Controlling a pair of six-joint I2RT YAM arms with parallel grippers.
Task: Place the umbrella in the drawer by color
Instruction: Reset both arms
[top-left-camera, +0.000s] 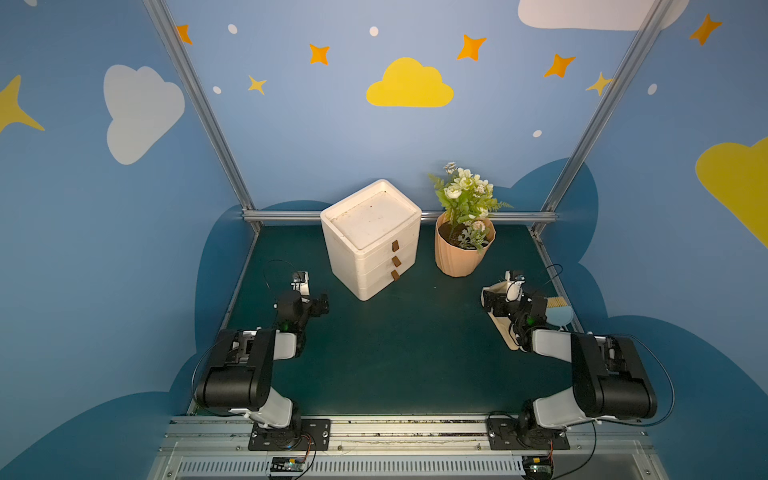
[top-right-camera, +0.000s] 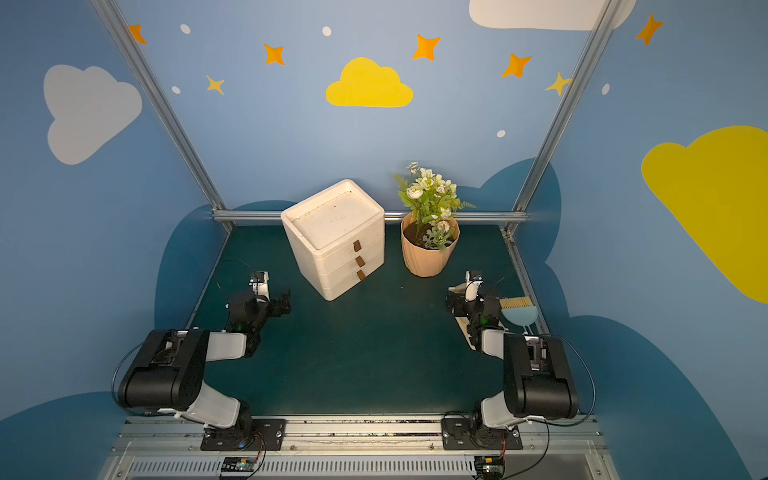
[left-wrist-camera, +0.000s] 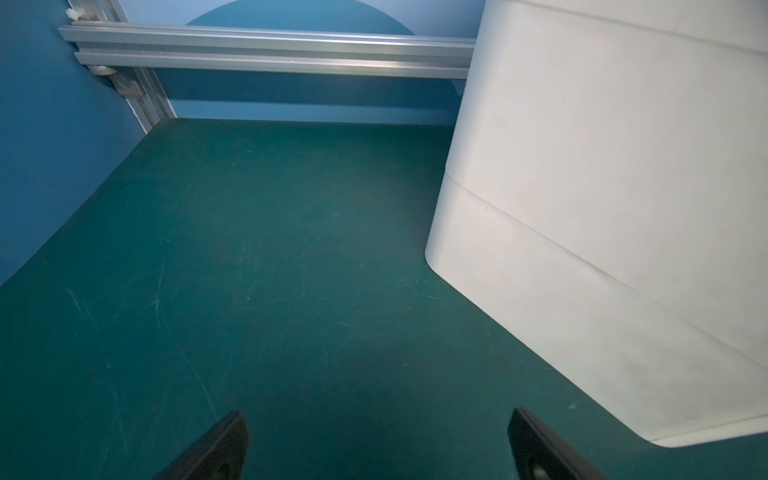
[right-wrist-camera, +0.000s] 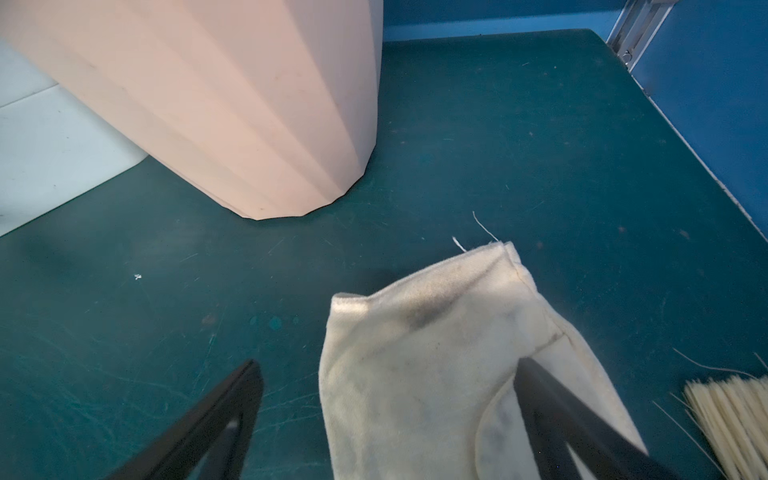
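No umbrella shows in any view. The drawer unit (top-left-camera: 370, 237) (top-right-camera: 332, 237) is a white cabinet of three drawers with brown tabs, all pushed in, standing at the back middle of the green mat. My left gripper (top-left-camera: 322, 305) (top-right-camera: 284, 303) hovers open to the left of its front corner. In the left wrist view the left gripper (left-wrist-camera: 376, 419) has only bare mat between its fingers, with the cabinet wall (left-wrist-camera: 602, 208) close beside. My right gripper (top-left-camera: 488, 301) (right-wrist-camera: 388, 365) stands open over a cream cloth (right-wrist-camera: 436, 353), holding nothing.
A peach pot (top-left-camera: 461, 249) (right-wrist-camera: 249, 104) with artificial flowers stands right of the cabinet. The cream cloth (top-left-camera: 498, 322) lies under the right arm. A small brush with a blue dustpan (top-left-camera: 559, 311) (top-right-camera: 517, 309) lies by the right mat edge. Aluminium rails border the mat.
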